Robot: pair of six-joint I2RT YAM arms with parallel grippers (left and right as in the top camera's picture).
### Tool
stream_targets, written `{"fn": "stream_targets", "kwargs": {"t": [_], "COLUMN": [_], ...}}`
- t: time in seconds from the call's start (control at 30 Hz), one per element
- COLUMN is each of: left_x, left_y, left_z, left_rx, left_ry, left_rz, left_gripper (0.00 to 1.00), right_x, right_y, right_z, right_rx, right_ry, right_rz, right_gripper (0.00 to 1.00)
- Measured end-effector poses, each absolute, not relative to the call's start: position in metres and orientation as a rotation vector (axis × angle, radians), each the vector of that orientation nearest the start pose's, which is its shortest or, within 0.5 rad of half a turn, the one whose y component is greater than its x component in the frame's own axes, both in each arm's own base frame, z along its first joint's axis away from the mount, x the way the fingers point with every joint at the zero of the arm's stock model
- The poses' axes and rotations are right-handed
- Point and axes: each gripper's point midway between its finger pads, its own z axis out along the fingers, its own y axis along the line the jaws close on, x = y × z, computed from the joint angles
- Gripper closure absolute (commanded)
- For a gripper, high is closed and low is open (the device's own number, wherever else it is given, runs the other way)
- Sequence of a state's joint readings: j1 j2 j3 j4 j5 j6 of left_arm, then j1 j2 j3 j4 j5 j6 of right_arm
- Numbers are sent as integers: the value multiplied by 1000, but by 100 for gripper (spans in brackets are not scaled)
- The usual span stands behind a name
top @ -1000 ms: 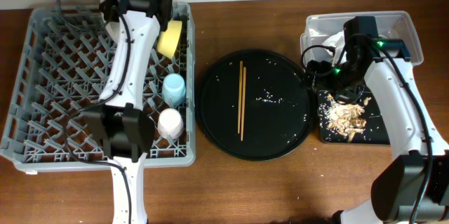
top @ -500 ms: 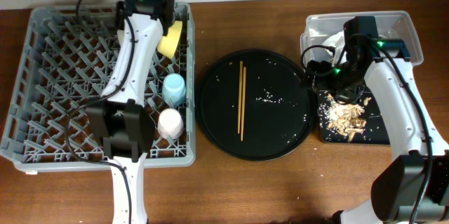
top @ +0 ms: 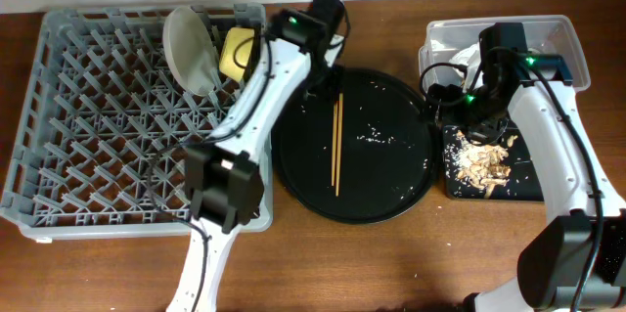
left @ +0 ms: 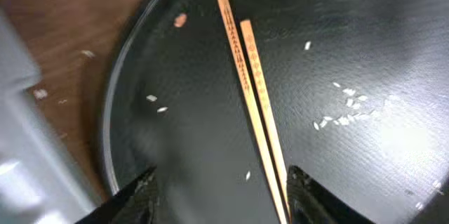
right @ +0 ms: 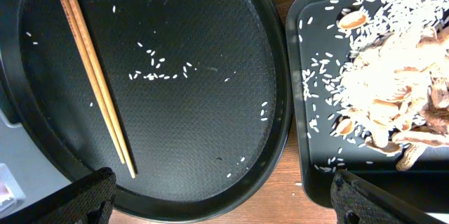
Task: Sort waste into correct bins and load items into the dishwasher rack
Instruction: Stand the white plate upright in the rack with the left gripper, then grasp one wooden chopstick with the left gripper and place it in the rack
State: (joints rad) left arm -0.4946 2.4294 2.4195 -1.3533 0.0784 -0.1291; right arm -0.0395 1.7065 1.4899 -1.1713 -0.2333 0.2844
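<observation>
The dishwasher rack [top: 88, 107] fills the left side. A grey plate [top: 191, 50] stands on edge at its back, next to a yellow bowl [top: 238, 53]. The cups are hidden under my left arm. Two chopsticks [top: 336, 141] [left: 252, 90] [right: 91, 76] lie side by side on the round black tray [top: 391, 195]. My left gripper [top: 321, 75] [left: 224, 199] hangs open over their far end, which lies just inside one finger. My right gripper [top: 452, 114] [right: 224, 203] is wide open and empty over the gap between the round tray and the black bin [top: 523, 190]. Food scraps [top: 479, 165] [right: 393, 97] lie in that bin.
A clear tub [top: 558, 33] at the back right holds a white napkin [top: 468, 56]. Rice grains [right: 161, 75] are scattered across the round tray [right: 210, 147]. Bare wooden table [top: 391, 263] runs along the front.
My left arm has swung right from the rack's back corner to over the round tray, its jaws have opened, and the grey plate now stands uncovered in the rack. The right arm has not moved.
</observation>
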Motion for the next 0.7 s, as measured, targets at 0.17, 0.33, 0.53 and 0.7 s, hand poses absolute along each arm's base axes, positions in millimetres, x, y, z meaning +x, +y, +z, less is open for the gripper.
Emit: {"fn": "stream_targets", "kwargs": {"t": [0.17,0.33,0.53,0.7], "left_x": [453,447,450,452], "left_y": [-266,-271,-274,-273], "left_z": [51,10,10,8], "left_rx": [500,520,491,480], "left_ry": [2968,3029,3015,3016], "left_rz": [-180,-147,-146,-130], "left_gripper": [48,48,77,99], "right_x": [353,353,353,353], "right_y": [26,26,26,26], "right_z": [144,144,144,144], "right_rx": [447,446,447,448], "right_ry": [2932,2932,2932,2932], "right_rz": [379,379,378,378], "right_gripper": [2,2,2,2]}}
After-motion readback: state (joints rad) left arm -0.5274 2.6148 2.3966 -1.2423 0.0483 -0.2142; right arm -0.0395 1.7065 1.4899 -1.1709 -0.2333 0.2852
